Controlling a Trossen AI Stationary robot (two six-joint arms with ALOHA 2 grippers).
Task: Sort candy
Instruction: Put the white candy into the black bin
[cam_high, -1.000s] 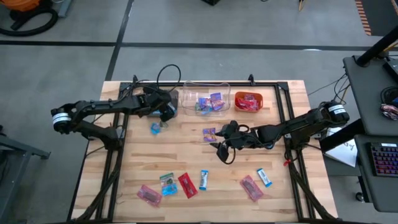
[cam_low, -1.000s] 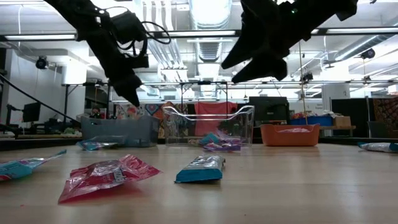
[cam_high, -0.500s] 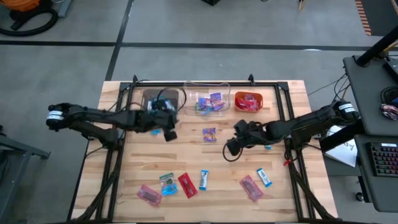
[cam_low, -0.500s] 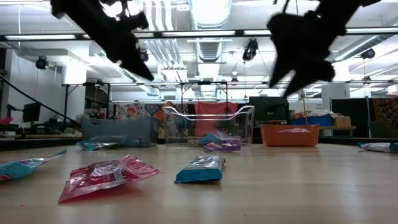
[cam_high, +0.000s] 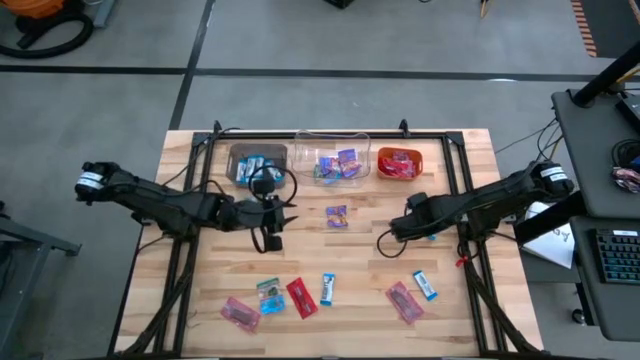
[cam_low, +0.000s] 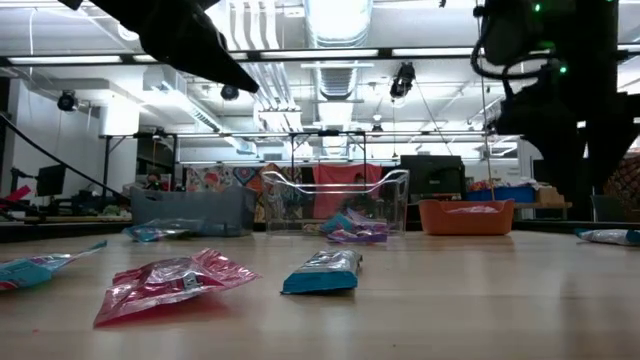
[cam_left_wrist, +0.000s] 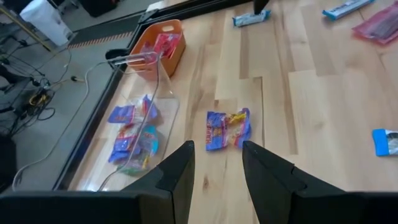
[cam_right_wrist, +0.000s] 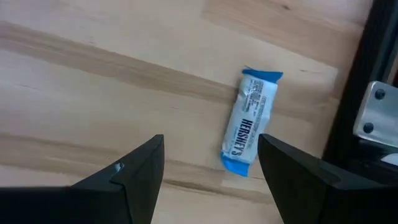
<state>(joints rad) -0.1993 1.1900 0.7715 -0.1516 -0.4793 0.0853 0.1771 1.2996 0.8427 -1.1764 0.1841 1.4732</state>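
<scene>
Here, on the right side of the wooden table (cam_high: 470, 160): a blue-and-white candy bar (cam_right_wrist: 250, 121), flat on the boards, long axis running away from the right gripper (cam_right_wrist: 211, 180), one crimped end towards the dark table frame (cam_right_wrist: 367, 93). Directly ahead of that gripper's two spread fingers, untouched, nothing between them.

Mid-table, a purple multicolour sweet (cam_left_wrist: 227, 129), lying alone just beyond the left gripper (cam_left_wrist: 216, 180), long axis crosswise to the parted, empty fingers. Beside it, the clear bin (cam_left_wrist: 163, 74) with more purple sweets inside, then the orange bin (cam_left_wrist: 146, 46) holding red ones. Seen from above, blue-and-white pieces in the brown bin (cam_high: 236, 155) at the row's left end.

Along the near edge, seen from above: a pink-red pack (cam_high: 239, 313), a teal one (cam_high: 269, 294), a red bar (cam_high: 300, 297) angled diagonally, a small blue bar (cam_high: 327, 288) nearly upright in the picture, another pink-red pack (cam_high: 404, 301) and a blue-and-white bar (cam_high: 425, 285), both slanted.

Left gripper raised over the table's centre-left; right gripper near the right frame rail.
</scene>
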